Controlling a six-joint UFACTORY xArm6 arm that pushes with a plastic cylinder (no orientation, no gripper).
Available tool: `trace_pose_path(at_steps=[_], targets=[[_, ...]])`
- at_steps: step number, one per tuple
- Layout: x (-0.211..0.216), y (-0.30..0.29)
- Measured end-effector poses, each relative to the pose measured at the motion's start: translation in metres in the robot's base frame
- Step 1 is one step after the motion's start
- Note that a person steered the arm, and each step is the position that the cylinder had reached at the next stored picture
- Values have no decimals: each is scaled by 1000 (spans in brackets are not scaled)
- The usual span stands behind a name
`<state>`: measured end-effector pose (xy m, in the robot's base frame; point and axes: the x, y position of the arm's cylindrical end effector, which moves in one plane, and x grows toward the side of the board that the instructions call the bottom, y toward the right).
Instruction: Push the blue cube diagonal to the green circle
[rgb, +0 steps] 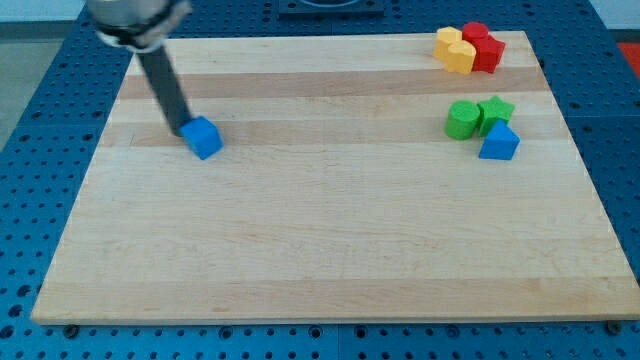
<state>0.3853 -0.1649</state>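
The blue cube (203, 137) sits on the wooden board at the view's left, near the top. My tip (177, 131) is at the cube's left side, touching or almost touching it; the dark rod slants up to the view's top left. The green circle (461, 119) lies far off at the view's right, with a green star (495, 111) touching its right side and a blue triangle-like block (499, 142) just below the star.
Two yellow blocks (455, 49) and two red blocks (482, 46) are bunched at the board's top right corner. The wooden board's edge (330, 318) runs along the view's bottom, on a blue perforated table.
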Motion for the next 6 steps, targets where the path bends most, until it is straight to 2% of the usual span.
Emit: trace_pose_path(at_steps=[1, 2, 4, 5, 6], targets=[[23, 62], [27, 57], [35, -24], [51, -5], [53, 61]])
